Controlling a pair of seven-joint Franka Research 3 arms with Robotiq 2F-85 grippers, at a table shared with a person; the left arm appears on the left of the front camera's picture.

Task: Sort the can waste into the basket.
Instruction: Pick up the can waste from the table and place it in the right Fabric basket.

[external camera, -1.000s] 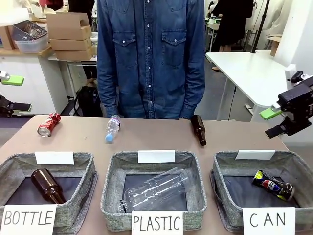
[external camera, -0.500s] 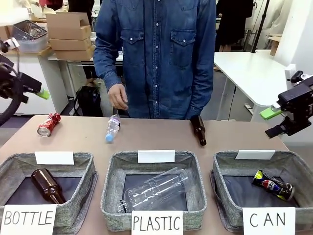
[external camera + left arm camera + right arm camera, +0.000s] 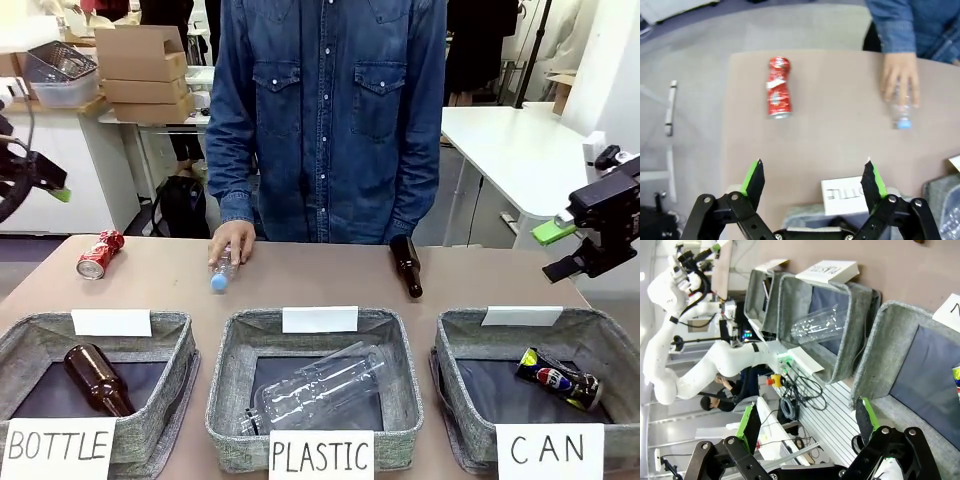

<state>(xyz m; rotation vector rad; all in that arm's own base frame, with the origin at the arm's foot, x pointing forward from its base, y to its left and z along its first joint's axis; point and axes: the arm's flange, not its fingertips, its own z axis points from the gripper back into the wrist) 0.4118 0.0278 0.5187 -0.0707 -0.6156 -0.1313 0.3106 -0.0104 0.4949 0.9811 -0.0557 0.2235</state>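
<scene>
Left hand (image 3: 814, 162) gapes toward dented red can (image 3: 778, 88) lying sideways.

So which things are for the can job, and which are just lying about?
For the job: crushed red metal can; dark blue-black metal can, lying in the square grey woven basket lettered CAN.
Just lying about: brown glass bottle; small clear plastic bottle under the person's hand; grey BOTTLE basket; grey PLASTIC basket.
</scene>
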